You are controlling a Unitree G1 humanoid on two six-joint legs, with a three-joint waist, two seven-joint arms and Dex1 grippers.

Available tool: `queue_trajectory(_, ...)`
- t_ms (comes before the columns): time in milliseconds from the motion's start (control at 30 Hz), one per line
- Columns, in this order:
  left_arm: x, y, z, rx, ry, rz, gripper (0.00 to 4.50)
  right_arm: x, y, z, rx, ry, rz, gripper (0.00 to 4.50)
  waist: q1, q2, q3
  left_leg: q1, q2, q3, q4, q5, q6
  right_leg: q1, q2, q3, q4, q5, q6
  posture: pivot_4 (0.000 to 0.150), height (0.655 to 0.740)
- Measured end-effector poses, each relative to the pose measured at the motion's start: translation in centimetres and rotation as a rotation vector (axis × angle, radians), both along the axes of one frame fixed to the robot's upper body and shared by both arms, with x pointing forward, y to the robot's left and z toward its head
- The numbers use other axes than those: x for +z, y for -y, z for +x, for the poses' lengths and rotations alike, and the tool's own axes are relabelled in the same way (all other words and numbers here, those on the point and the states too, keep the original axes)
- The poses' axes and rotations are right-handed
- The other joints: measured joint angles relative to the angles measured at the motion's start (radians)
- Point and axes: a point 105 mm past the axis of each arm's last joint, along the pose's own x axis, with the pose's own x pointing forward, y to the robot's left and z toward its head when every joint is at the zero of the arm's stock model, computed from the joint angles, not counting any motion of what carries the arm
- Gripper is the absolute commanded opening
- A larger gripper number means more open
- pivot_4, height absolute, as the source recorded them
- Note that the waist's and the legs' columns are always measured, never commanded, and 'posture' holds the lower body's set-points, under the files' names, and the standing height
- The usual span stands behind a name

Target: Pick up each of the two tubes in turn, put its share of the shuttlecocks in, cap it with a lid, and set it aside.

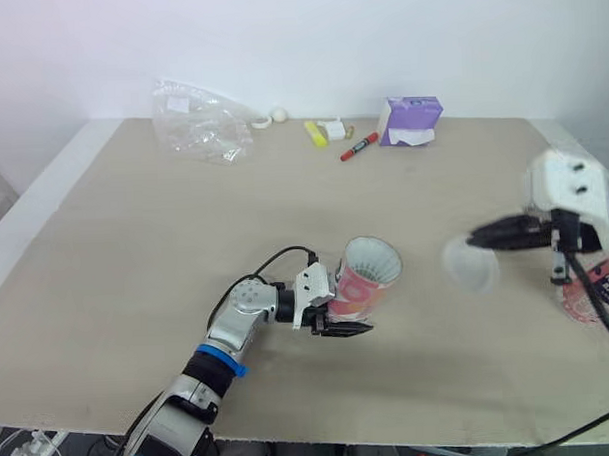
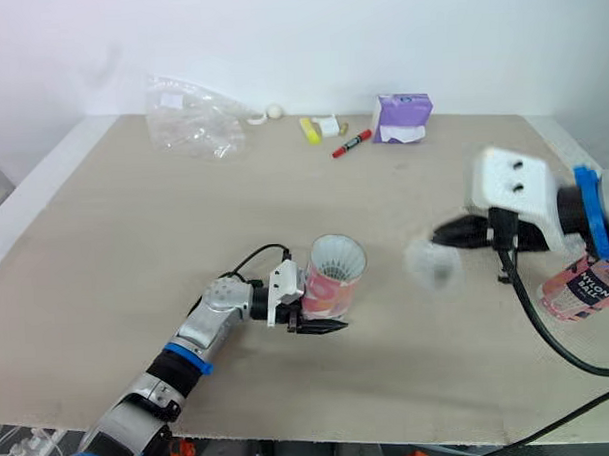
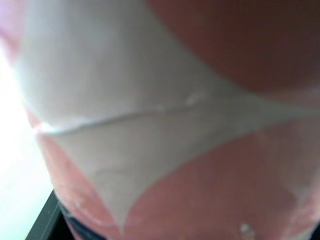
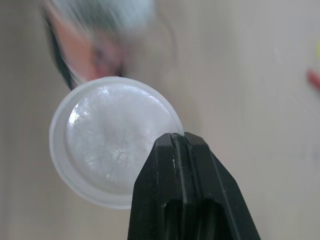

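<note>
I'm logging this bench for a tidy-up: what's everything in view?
tube: one, pink and white, held near the middle
second tube: one, pink, right edge
lid: one, clear, held out on the right
plastic bag: one, clear, far left
round thing: one, white, beside the bag
yellow item: one, far middle
red marker: one, far middle
box: one, purple, far side
table: one, beige
left gripper: black fingers, shut on tube
right gripper: black fingers, shut on lid

The cylindrical cardboard tube (image 1: 357, 291) was pink with white curved panels. The round plastic lid (image 4: 102, 160) was translucent white.
</note>
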Motion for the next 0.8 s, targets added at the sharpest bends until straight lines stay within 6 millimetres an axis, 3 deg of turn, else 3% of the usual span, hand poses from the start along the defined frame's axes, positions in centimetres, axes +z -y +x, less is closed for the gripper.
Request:
queue_trajectory(233, 0.0, -0.1, 0.3, 0.014, 0.013, -0.002, 2.96, 0.8, -6.6, 0.2, 0.273, 0.018, 0.017, 0.03, -0.002, -0.001, 0.000, 0.000, 0.000, 0.001, 0.000, 0.000, 0.000, -0.001, -0.001, 0.001, 0.000, 0.003, -0.004, 0.150, 0.7400)
queue_trajectory(333, 0.1, 0.0, 0.4, 0.022, 0.016, -0.004, 2.96, 0.1, -8.2, 0.9, 0.325, 0.016, 0.000, 0.03, -0.001, -0.002, 0.000, -0.001, 0.000, 0.000, 0.000, 0.000, 0.000, -0.001, 0.000, -0.001, 0.000, 0.004, -0.005, 0.150, 0.7400)
queue_trajectory(500, 0.1, 0.0, 0.5, 0.028, 0.019, -0.004, 2.96, -1.1, -7.8, 2.5, 0.304, 0.012, -0.057, 0.03, -0.001, -0.001, 0.000, -0.001, 0.000, 0.002, 0.000, 0.000, 0.000, -0.002, -0.001, 0.000, 0.000, 0.006, -0.004, 0.150, 0.7400)
queue_trajectory(800, 0.1, -0.3, 0.6, 0.046, 0.020, -0.002, 2.96, -1.3, -7.0, 2.9, 0.317, 0.030, -0.116, 0.03, -0.006, -0.001, 0.000, -0.001, 0.001, 0.002, 0.000, 0.000, 0.000, -0.002, -0.001, -0.001, 0.000, 0.007, -0.006, 0.150, 0.7400)
